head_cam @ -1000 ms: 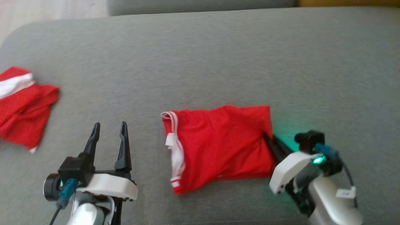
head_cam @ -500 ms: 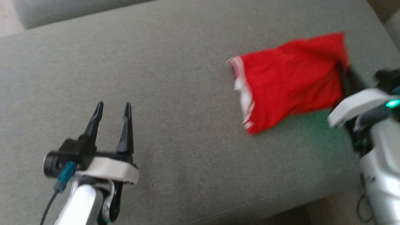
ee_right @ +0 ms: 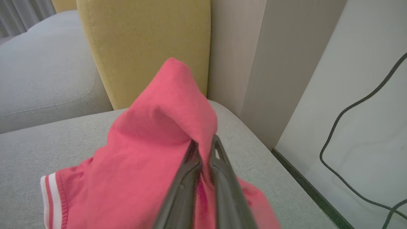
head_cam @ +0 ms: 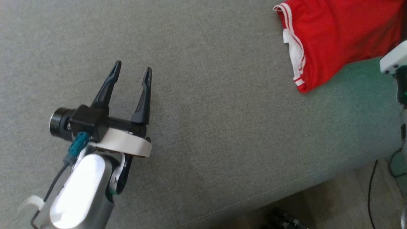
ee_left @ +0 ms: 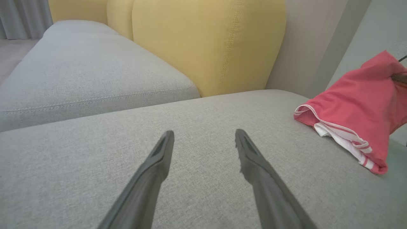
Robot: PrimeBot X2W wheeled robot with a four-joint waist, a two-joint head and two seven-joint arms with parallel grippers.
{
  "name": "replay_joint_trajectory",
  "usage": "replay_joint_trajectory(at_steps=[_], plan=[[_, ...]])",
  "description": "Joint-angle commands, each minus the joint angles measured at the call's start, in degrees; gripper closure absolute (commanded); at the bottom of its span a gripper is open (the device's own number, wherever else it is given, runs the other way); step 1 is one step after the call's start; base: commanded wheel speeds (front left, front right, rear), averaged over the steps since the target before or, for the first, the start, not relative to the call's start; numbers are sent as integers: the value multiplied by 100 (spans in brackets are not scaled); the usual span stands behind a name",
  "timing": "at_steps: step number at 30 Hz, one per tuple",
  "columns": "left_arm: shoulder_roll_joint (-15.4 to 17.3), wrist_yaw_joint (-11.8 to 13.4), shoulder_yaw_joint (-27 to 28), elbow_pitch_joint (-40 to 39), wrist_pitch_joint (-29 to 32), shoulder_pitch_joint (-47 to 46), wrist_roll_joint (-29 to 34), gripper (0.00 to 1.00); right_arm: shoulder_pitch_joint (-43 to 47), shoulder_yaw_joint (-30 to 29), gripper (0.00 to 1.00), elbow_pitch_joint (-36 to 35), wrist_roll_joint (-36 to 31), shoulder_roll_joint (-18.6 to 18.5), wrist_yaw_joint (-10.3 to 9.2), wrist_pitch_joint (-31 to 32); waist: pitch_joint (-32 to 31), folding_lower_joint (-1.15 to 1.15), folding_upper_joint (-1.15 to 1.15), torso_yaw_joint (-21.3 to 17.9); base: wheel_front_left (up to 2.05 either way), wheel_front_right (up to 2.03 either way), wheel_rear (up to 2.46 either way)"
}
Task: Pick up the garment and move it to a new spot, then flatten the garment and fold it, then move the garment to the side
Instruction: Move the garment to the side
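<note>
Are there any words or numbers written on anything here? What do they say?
No words or numbers can be read here.
The red garment carries only white stripes, no print.
A tiny mark below the left end effector is too small to read.

The red garment (head_cam: 337, 35) is cut off by the head view's top and right edges, and its pinched fold is hidden between the closed fingers of the right gripper (ee_right: 204, 149).
</note>
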Motion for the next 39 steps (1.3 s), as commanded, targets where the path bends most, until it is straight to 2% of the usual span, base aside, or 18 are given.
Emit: replay_joint_trajectory(at_steps=[1, 8, 12, 13, 15, 16, 17, 24, 29, 33, 39], plan=[[126, -6, 161, -181, 20, -201, 63, 0, -224, 12, 100, 21, -52, -101, 37, -37, 174, -1, 0, 19, 0, 0, 0], [200, -31, 146, -216, 73, -366, 100, 0, -527, -205, 100, 749, -156, -262, 37, -9, 489, -1, 0, 193, 0, 0, 0], [220, -12, 169, -227, 66, -434, 99, 0, -700, -141, 100, 1074, -138, -314, 37, -57, 654, -1, 0, 304, 0, 0, 0], [220, -7, 176, -221, 60, -446, 93, 0, -733, -151, 94, 1163, -113, -323, 37, -65, 685, -1, 0, 333, 0, 0, 0], [213, -4, 179, -203, 43, -463, 82, 0, -781, -147, 58, 1322, -63, -306, 37, -76, 715, -1, 0, 374, 0, 0, 0], [211, -2, 182, -195, 34, -466, 77, 0, -798, -136, 17, 1362, -51, -294, 37, -131, 724, -1, 0, 385, 0, 0, 0], [208, 2, 184, -185, 25, -467, 71, 0, -803, -130, 0, 1415, -55, -292, 37, -168, 726, -1, 0, 395, 0, 0, 0], [183, 23, 204, -56, -35, -351, -8, 0, -688, -158, 0, 1548, -140, -253, 37, -650, 482, -1, 0, 394, 0, 0, 0], [152, 68, 237, 31, -72, -134, -94, 0, -314, -236, 0, 1210, -256, -217, 37, -1112, 58, -1, 0, 391, 0, 0, 0], [118, 145, 286, 70, -95, 126, -169, 0, 256, -187, 0, 476, -346, -55, 37, -1263, -344, -1, 0, 437, 0, 0, 0], [70, 269, 406, 38, -117, 507, -294, 0, 1487, 113, 0, -1130, -357, 388, 37, -1237, -869, -1, 0, 643, 0, 0, 0]])
